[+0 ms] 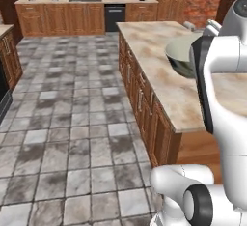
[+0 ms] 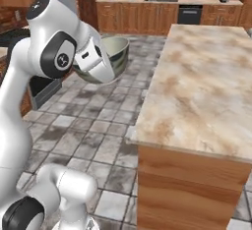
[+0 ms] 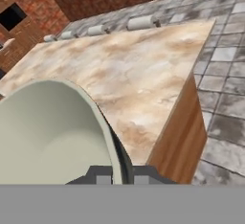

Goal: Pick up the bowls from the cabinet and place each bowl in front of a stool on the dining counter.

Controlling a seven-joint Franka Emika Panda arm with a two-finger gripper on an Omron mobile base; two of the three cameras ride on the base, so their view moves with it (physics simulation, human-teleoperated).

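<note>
My gripper [image 3: 118,175] is shut on the rim of a bowl [image 3: 48,132], whose pale cream-green inside faces the hand view. The same bowl [image 2: 117,52] hangs in the air over the tiled floor, left of the dining counter [image 2: 206,76]. In the left base view the bowl [image 1: 179,56] is partly hidden behind my arm, above the dining counter [image 1: 154,46]. The marbled top of the dining counter [image 3: 124,70] lies bare below and ahead. Several stools with cream roll cushions [image 3: 141,23] line its far edge. The cabinet is out of view.
Wooden base cupboards with a black dishwasher [image 1: 115,16] run along the brick back wall. More cupboards [image 1: 9,56] stand at the left. A grey tiled floor [image 1: 72,99] spreads wide between them and the island. A dark appliance [image 2: 44,89] sits low behind my arm.
</note>
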